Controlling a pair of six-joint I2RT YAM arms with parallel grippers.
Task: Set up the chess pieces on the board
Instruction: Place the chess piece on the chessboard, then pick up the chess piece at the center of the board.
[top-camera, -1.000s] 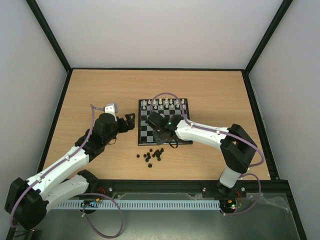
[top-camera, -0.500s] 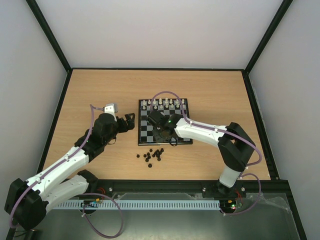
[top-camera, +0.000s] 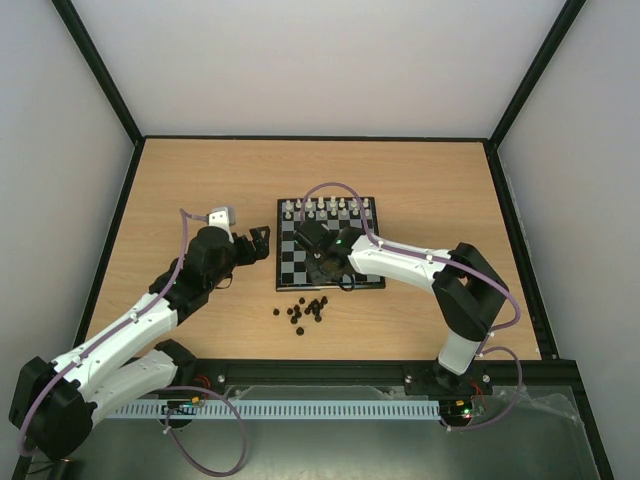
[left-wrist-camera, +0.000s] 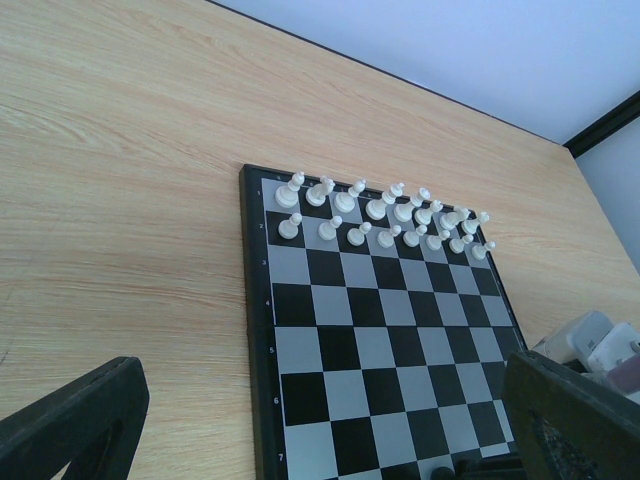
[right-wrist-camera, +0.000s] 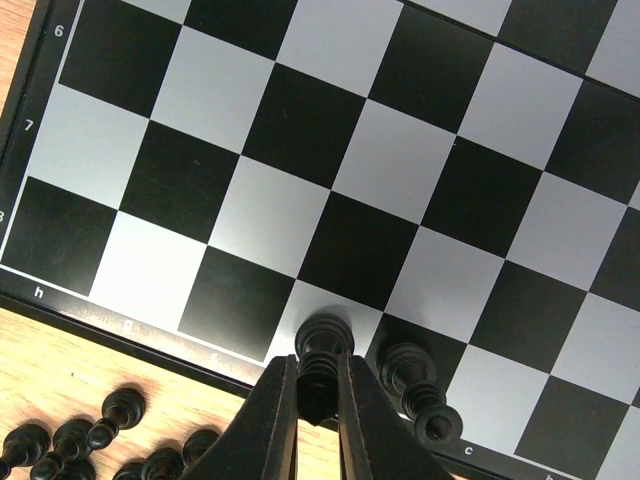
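Observation:
The board (top-camera: 294, 266) lies mid-table, with white pieces (top-camera: 330, 209) in its two far rows. My right gripper (top-camera: 322, 264) is over the near edge, shut on a black chess piece (right-wrist-camera: 322, 348). That piece stands upright with its base on a silvery square of the near row (right-wrist-camera: 330, 130). A second black piece (right-wrist-camera: 408, 374) stands on the black square to its right. Several loose black chess pieces (top-camera: 306, 310) lie on the wood in front of the board (right-wrist-camera: 100, 438). My left gripper (top-camera: 261, 243) hangs open beside the board's left edge, with nothing between its fingers (left-wrist-camera: 70, 425).
The left wrist view shows the board (left-wrist-camera: 370, 340) and the white pieces (left-wrist-camera: 380, 215) at its far side. Black frame rails run round the wooden table (top-camera: 200, 190). A purple cable (top-camera: 335, 190) loops from the right arm over the board's far half.
The right arm's elbow has drifted slightly left, and its gripper has stayed shut on the piece at the board's near rows. The left arm has not moved.

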